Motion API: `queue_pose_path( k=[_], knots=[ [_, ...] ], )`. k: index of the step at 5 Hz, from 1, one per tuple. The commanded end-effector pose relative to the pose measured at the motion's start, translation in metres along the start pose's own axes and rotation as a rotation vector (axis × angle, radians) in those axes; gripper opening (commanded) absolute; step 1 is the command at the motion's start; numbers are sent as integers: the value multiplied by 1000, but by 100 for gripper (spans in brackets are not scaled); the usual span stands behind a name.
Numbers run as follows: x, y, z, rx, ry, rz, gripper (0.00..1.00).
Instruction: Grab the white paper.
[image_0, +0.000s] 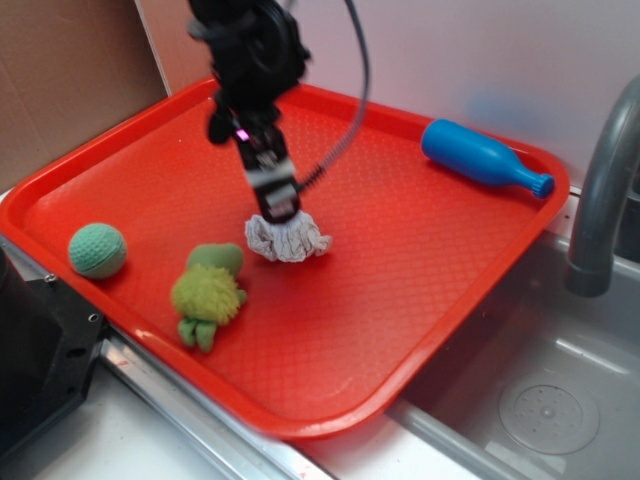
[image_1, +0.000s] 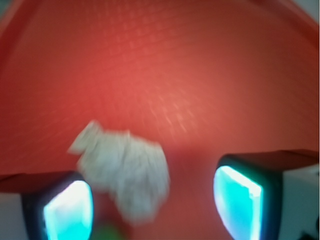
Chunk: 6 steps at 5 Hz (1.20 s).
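Exterior view: we see a red tray (image_0: 420, 290) with a textured floor resting on a pale counter (image_0: 90, 455) beside a steel sink (image_0: 540, 400) and a grey faucet (image_0: 600, 190). Left to right on the tray lie a green ball (image_0: 98, 250), a fuzzy green plush toy (image_0: 208, 293), the white paper (image_0: 288, 238) under the claw (image_0: 278, 205), and a blue bottle (image_0: 483, 158). We read no writing anywhere. The blurred wrist view shows the claw (image_1: 152, 200) spread wide, the paper (image_1: 125, 170) near its left finger (image_1: 67, 210), gripped by nothing.

Exterior high, oblique; wrist close; share tray (image_0: 420, 300).
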<state>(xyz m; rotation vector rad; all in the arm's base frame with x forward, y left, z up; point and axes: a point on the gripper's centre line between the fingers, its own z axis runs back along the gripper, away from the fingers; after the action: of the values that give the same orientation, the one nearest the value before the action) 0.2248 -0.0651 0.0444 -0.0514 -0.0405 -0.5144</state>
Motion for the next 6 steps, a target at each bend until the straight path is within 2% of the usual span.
queue_pose_path(
  k=[1, 2, 4, 5, 6],
  knots=[
    [6, -50, -27, -72, 44, -141, 100],
    [3, -55, -23, -52, 49, -134, 0],
    [-24, -48, 16, 6, -18, -111, 0],
    [-40, -33, 67, 45, -83, 6, 0],
    [-62, 1, 118, -8, -122, 262, 0]
  ],
)
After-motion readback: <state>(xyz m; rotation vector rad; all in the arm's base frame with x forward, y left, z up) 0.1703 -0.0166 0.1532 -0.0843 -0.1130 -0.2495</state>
